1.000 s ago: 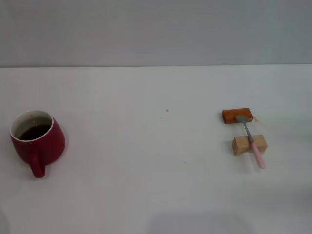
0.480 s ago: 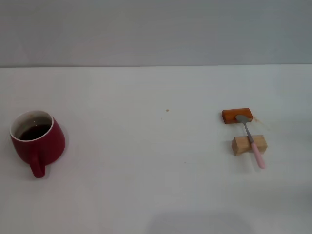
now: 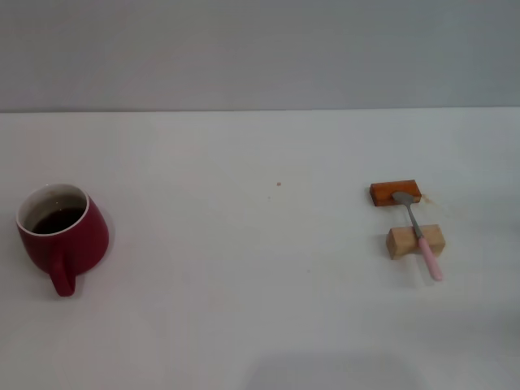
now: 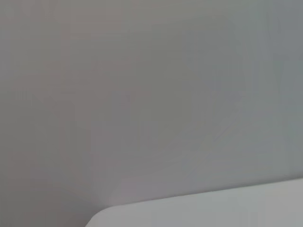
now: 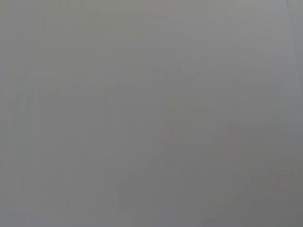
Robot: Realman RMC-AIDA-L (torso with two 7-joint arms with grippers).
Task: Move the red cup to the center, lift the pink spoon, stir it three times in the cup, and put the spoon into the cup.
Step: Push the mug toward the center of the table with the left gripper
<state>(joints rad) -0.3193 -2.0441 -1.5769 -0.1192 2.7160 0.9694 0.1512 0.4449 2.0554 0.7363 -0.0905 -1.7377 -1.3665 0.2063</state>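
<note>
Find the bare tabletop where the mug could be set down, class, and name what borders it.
The wide bare stretch lies between the red cup at the left and the pink spoon at the right. The crowded spot is there: the spoon lies across an orange-brown block and a light wooden block.

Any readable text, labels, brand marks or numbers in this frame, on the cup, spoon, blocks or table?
None. The red cup has plain sides with no print showing.
The pink spoon, the orange-brown block and the light wooden block carry no marks.
The white table has no writing on it, only a few tiny specks.
Both wrist views show only blank grey surface, and neither tool is in view.
</note>
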